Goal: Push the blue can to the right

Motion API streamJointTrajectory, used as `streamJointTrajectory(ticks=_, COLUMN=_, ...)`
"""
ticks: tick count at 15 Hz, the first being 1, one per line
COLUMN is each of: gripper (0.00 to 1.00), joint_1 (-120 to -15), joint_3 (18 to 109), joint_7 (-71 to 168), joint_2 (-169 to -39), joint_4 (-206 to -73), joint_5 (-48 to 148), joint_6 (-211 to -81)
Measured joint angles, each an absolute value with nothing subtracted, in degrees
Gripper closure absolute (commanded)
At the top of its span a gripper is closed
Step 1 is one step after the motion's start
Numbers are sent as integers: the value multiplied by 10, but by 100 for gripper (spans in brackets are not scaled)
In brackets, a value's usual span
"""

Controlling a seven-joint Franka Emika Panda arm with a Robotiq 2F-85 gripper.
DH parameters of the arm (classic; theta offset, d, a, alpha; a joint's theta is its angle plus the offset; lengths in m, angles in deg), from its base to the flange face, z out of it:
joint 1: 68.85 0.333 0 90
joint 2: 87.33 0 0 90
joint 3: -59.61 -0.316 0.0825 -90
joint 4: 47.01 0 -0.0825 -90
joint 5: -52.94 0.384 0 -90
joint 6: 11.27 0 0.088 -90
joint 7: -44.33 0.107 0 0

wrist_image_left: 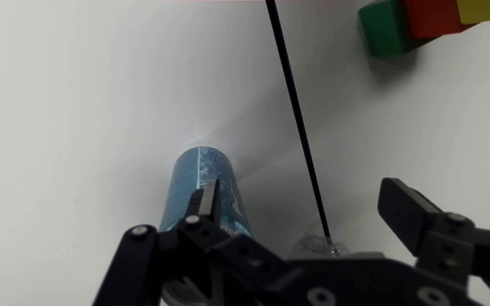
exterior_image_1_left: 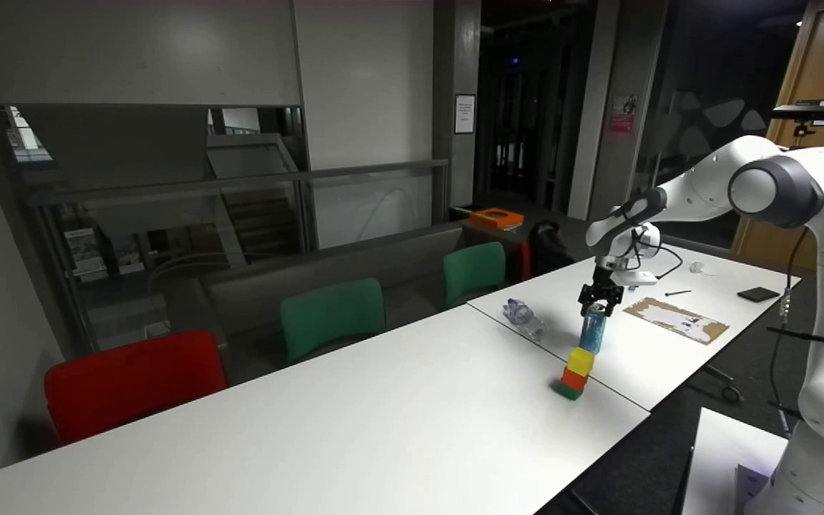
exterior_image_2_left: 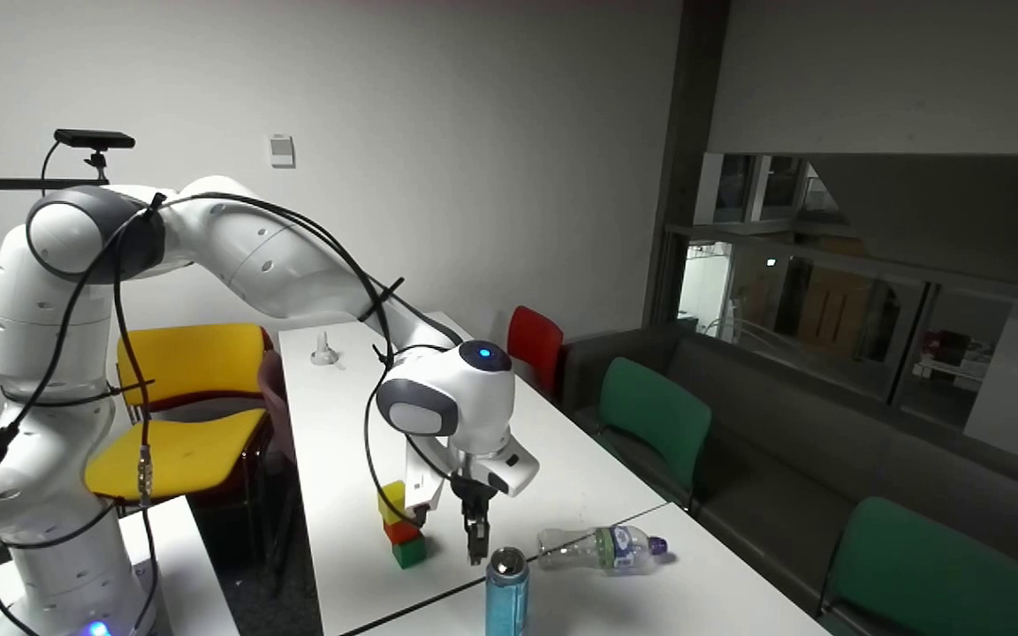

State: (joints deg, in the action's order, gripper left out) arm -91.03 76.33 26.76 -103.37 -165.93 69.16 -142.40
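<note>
The blue can [exterior_image_1_left: 592, 332] stands upright on the white table, close to the black seam. It shows in an exterior view [exterior_image_2_left: 507, 602], cut off by the bottom edge, and in the wrist view [wrist_image_left: 206, 165] at lower left. My gripper [wrist_image_left: 300, 189] is open, with nothing between its wide-apart fingers. In the wrist view its left finger overlaps the can and hides part of it; I cannot tell whether they touch. In an exterior view the gripper [exterior_image_1_left: 601, 304] is at the height of the can's top, and in an exterior view [exterior_image_2_left: 475, 543] it is just behind the can.
A stack of yellow, red and green blocks [exterior_image_1_left: 575, 375] stands near the can, across the seam. A clear plastic bottle [exterior_image_2_left: 575, 549] lies on its side across the seam. A torn brown and white board [exterior_image_1_left: 677, 320] lies on the table. Chairs [exterior_image_2_left: 655, 424] stand along the table's edge.
</note>
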Motion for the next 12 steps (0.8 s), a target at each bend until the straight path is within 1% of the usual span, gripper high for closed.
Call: streamJointTrajectory(ticks=12, gripper=0, joint_1=-926, joint_3=736, joint_7=236, joint_2=-1069, joint_4=-1627, joint_5=706, joint_6=-1398)
